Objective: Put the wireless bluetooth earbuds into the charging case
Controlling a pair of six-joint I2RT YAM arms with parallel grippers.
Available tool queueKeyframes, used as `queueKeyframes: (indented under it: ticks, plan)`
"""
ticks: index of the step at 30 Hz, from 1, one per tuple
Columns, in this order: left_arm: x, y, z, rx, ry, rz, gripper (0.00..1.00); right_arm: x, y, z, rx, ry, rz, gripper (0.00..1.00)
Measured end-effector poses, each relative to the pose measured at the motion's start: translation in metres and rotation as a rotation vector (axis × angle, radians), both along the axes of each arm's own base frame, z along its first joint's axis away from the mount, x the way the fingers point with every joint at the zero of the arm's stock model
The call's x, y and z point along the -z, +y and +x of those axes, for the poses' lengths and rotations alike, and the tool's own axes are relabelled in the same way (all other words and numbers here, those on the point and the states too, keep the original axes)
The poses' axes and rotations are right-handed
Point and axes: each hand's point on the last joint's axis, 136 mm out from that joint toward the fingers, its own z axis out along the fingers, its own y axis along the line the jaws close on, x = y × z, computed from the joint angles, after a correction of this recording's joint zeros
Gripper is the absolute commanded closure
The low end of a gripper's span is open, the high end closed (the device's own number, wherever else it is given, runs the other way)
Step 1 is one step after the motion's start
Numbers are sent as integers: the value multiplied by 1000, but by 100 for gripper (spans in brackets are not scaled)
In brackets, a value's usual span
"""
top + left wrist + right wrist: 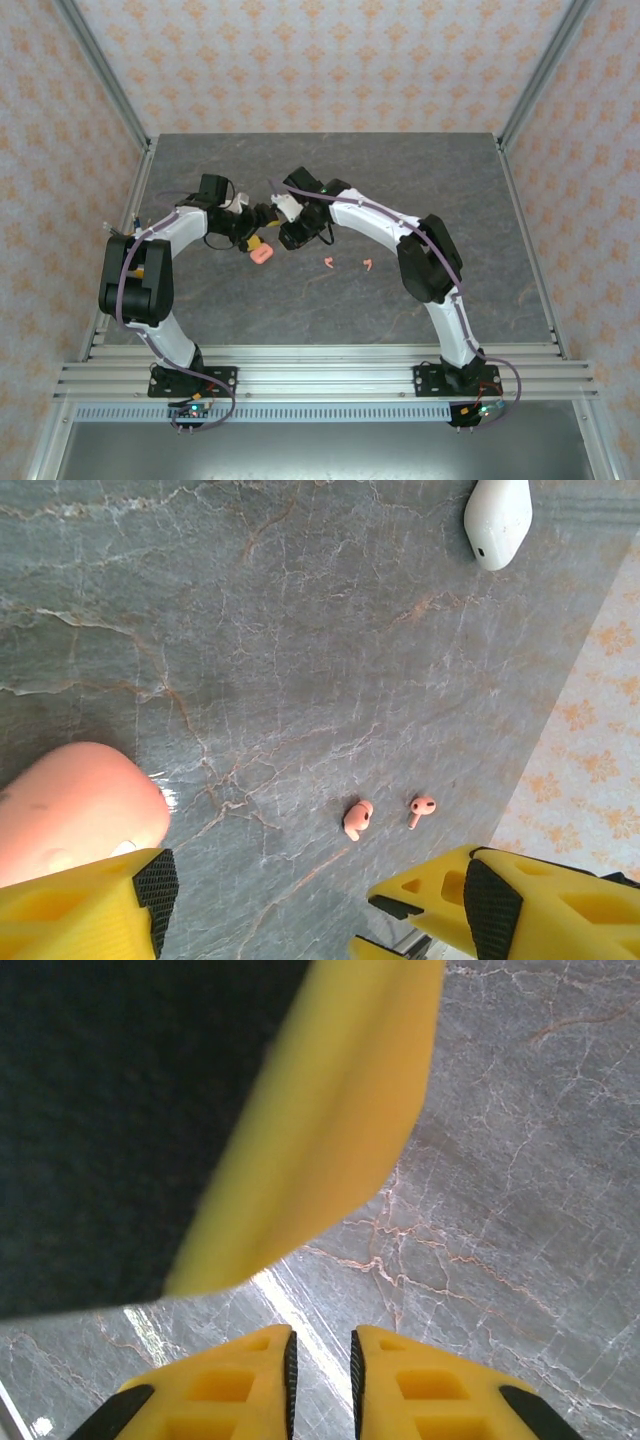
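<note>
Two coral-pink earbuds (357, 818) (421, 806) lie close together on the grey marble table (300, 630); from above they are the pink specks (329, 262) (366, 265). A closed coral-pink charging case (70, 810) (262, 255) rests against the left finger of my left gripper (320, 900) (256, 243), which is open with bare table between its fingers. A closed white case (497, 520) lies farther off. My right gripper (320, 1370) (290, 232) hovers over bare table, shut to a narrow slit and holding nothing. The white earbuds are out of view.
A blurred yellow and black finger (250, 1110) of the other gripper hangs close in front of the right wrist camera. The two wrists nearly meet above the left half of the table. Patterned walls (320, 60) on metal frames enclose the table on three sides.
</note>
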Motion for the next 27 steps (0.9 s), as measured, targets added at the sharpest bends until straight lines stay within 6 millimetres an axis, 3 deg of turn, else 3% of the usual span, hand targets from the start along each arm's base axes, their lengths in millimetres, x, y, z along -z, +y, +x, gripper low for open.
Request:
queueKeyframes:
  ticks: [4,10,18,27]
  plan:
    - [3,6,2,-18,-8,40,13,7,-4,-1,18,15,-6,71]
    - [3,27,6,-87,-13,128,9,14,-12,-8,78,48,-11,53]
    - [24,40,-3,-138,36,206,9,0,-26,-15,243,63,41,34]
    - [32,19,-6,-107,44,225,8,-26,-39,-13,462,79,113,32]
